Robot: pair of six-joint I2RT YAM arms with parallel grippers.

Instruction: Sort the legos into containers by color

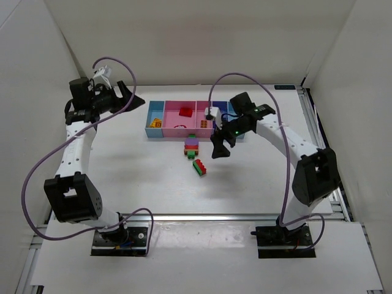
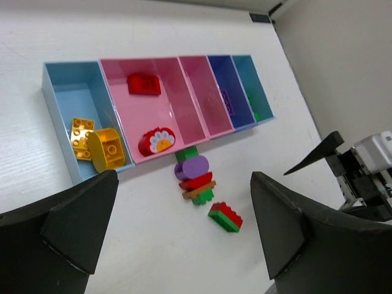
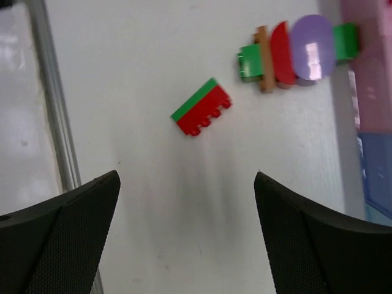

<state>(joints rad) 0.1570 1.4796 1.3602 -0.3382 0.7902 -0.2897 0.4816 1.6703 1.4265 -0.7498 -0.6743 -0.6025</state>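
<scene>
Legos half sorted on the bench (image 1: 122, 177), both sets of fingers wide and empty.
The containers (image 2: 56, 116) lie at the far side; left fingers (image 2: 67, 226) and right fingers (image 3: 61, 239) touch nothing. A mixed stack (image 2: 196, 177) sits by the tray front, with a red-green brick (image 2: 225, 216) near it. Yellow legos (image 2: 92, 144) are in an end blue bin, red legos (image 2: 144, 84) in pink.

A long shallow tray (image 2: 59, 119) lies on the counter, its five open compartments light blue, pink, pink, darker blue and light blue. The left light-blue one holds two yellow bricks (image 2: 82, 136). The pink one next to it holds a red brick (image 2: 144, 84) and a red rounded piece (image 2: 157, 142) with a white flower. A purple brick (image 2: 225, 100) sits in the darker blue one. A stack (image 2: 195, 177) of green, purple, red and brown pieces lies on its side against the tray's near wall. A red-and-green brick (image 2: 225, 217) lies near the stack, apart from it.
</scene>
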